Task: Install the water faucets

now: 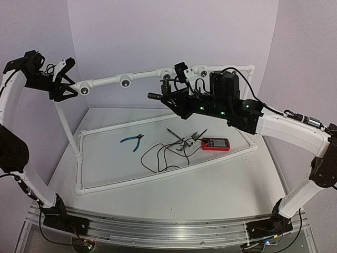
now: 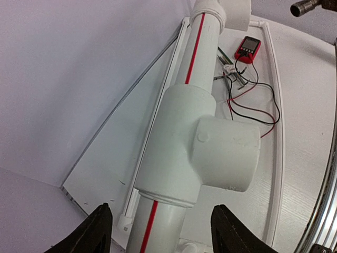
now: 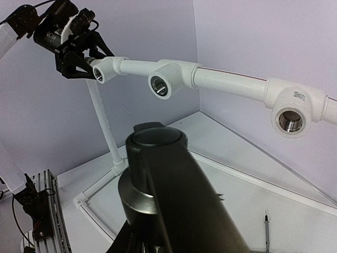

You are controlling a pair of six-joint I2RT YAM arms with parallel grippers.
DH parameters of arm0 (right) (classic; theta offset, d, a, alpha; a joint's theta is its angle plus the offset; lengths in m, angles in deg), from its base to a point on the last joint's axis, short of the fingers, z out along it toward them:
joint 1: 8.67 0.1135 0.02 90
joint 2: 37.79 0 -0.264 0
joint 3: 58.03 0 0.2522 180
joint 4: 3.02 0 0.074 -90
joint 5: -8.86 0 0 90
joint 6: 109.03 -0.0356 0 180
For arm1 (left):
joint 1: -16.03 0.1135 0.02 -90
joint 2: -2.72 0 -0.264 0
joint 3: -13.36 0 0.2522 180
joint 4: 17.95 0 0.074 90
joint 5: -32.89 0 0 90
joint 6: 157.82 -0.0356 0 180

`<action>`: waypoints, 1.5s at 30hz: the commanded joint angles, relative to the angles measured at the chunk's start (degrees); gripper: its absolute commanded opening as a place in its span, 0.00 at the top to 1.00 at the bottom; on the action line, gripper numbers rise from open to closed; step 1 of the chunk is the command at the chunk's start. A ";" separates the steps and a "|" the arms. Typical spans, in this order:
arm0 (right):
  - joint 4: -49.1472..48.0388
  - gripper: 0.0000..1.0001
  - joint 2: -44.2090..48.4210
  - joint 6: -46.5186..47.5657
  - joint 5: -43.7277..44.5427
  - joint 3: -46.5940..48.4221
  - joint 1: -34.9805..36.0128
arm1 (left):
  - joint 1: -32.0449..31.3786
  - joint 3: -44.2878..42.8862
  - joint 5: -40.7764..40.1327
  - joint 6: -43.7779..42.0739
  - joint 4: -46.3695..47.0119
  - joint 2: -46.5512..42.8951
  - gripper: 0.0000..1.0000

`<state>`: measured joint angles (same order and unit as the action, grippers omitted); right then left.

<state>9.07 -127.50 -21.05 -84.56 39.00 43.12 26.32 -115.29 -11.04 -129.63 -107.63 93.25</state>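
- Lavender walls meet in a corner behind a white worktop (image 1: 210, 184). A white pipe frame (image 1: 105, 185) lies flat on it and carries a raised rail (image 1: 105, 81) across the back.
- The rail has round sockets facing forward: an end socket (image 3: 99, 73) at the far left, a middle socket (image 3: 159, 86) next along, and a threaded socket (image 3: 288, 120) lined with metal further right.
- The left pincer (image 1: 71, 90) sits at the rail's left end. Its fingers (image 2: 92, 234) are spread wide on either side of the pipe, below a tee fitting (image 2: 184, 137). A clear gap shows on each side, so it has hold of nothing.
- The right pincer (image 1: 166, 98) is closed on the water faucet (image 3: 168, 190), a dark metal piece that fills the foreground of the right wrist view and hides the pincer's own tips there.
- From above, the faucet's end pokes out to the left of the right pincer, in the air just in front of the rail's middle stretch. In the right wrist view, bare wall shows between it and the nearest socket, so the two are apart.
- Inside the frame on the worktop lie blue-handled pliers (image 1: 132, 140), a red meter (image 1: 216, 143) and loose red and black leads (image 1: 160, 155). Some thin metal tools (image 1: 174, 133) lie just left of the meter.
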 commanded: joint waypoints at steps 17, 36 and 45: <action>-6.36 1.00 -1.48 0.06 24.40 5.96 9.70 | -9.85 4.75 -0.67 21.59 -5.73 -8.11 0.76; -12.37 1.00 -8.57 5.17 48.77 7.38 17.93 | -10.03 11.34 4.80 24.29 -3.31 -11.89 0.99; -12.15 1.00 -5.76 9.72 50.12 7.23 20.61 | -10.12 14.05 3.72 19.92 -4.44 -12.92 0.97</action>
<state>0.55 -136.81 -14.48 -37.19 43.48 62.05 16.35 -103.73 -5.71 -110.32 -104.66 80.75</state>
